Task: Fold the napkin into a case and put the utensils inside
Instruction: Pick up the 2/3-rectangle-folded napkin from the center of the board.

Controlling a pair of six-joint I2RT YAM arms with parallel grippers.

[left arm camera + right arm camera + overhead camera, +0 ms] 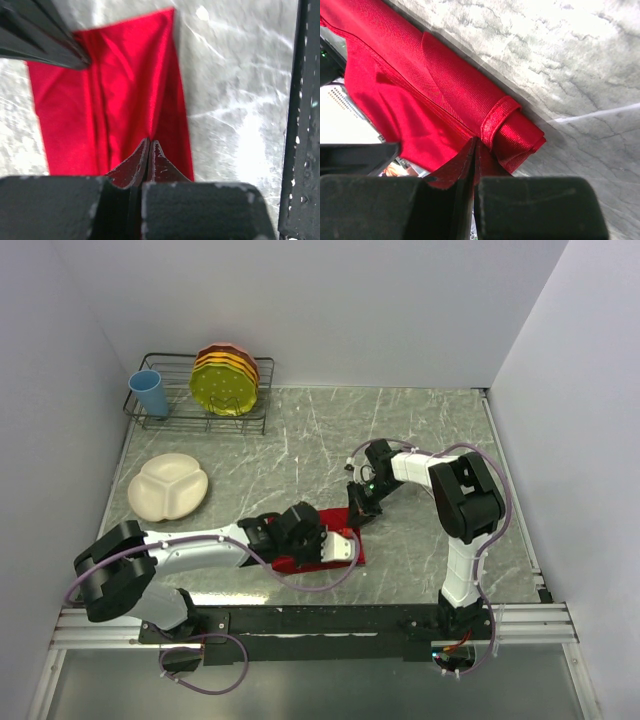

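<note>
**Red napkin (120,90) folded into a long strip, pinched toward its right end**
The napkin lies flat on the grey marbled worktop (420,430), near its front edge and about midway across. The left tool (149,143) is pressed together on a fold of the cloth close by, and the right tool (475,144) is closed on the hemmed corner at the far end. A cream divided plate (168,486) sits well apart on the left, in front of a wire rack (258,418) holding a blue cup (150,393).
</note>
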